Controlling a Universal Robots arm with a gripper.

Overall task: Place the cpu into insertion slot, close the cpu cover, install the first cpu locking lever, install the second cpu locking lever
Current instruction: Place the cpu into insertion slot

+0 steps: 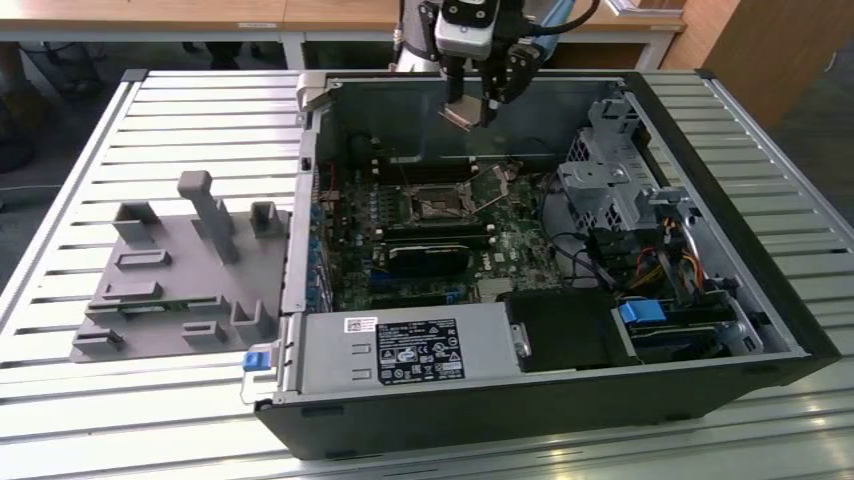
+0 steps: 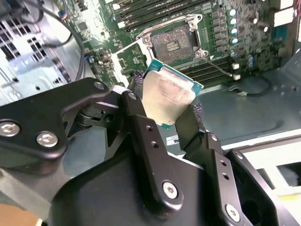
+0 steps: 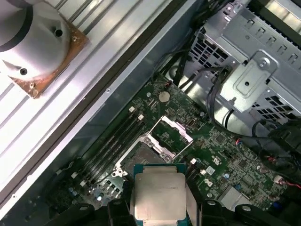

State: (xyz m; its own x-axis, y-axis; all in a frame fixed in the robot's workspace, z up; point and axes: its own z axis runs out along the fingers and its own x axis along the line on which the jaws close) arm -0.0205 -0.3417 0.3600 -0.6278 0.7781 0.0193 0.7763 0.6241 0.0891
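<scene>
Hand (image 1: 474, 106) clamped on the cpu (image 1: 463, 113) by opposite edges, high above the case (image 1: 534, 425). In the exterior view the insertion slot (image 1: 437, 203) sits at six o'clock from it, well apart, cpu cover (image 3: 173, 134) flipped open. Chip's square, no long axis; its silver top looks tilted, not level with the board (image 1: 514, 250).

This looks like a robotics lab or test workshop. A desktop computer case (image 1: 534, 428) lies open on its side on a slatted metal counter (image 1: 80, 420), its green motherboard (image 1: 527, 245) bared, with a grey moulded parts fixture (image 1: 167, 290) just beside it. A robot arm (image 1: 461, 30) stands at the counter's far edge, its gripper (image 1: 475, 106) pinching the cpu (image 2: 167, 96) between black fingers (image 2: 141, 125) above the case, and plain wooden desks (image 1: 174, 15) line the room behind.
</scene>
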